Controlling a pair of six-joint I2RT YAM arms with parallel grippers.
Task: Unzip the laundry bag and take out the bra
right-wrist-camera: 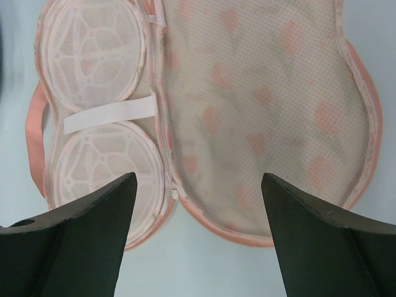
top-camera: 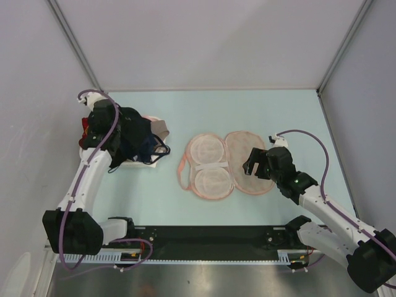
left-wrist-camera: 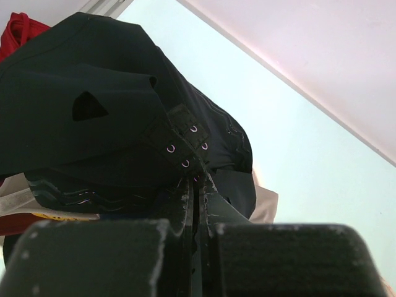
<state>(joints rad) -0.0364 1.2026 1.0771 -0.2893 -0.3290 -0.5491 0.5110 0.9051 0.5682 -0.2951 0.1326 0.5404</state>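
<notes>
Left claw (left-wrist-camera: 197,192) pinching the black bra (left-wrist-camera: 111,111) shut-jawed, right claw (right-wrist-camera: 198,179) gaping empty: you should be lowering onto the heap (top-camera: 156,132) below before releasing.

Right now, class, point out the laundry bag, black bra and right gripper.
laundry bag (top-camera: 207,150): top view, upper mesh dome.
black bra (left-wrist-camera: 182,139): left wrist view, hook band.
right gripper (right-wrist-camera: 198,178): right wrist view, between fingertips.

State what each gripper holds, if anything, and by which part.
The left gripper is shut on the dark bra, seemingly pinching it beside its hook-and-eye band. The right gripper, open over the laundry bag, holds nothing.
</notes>
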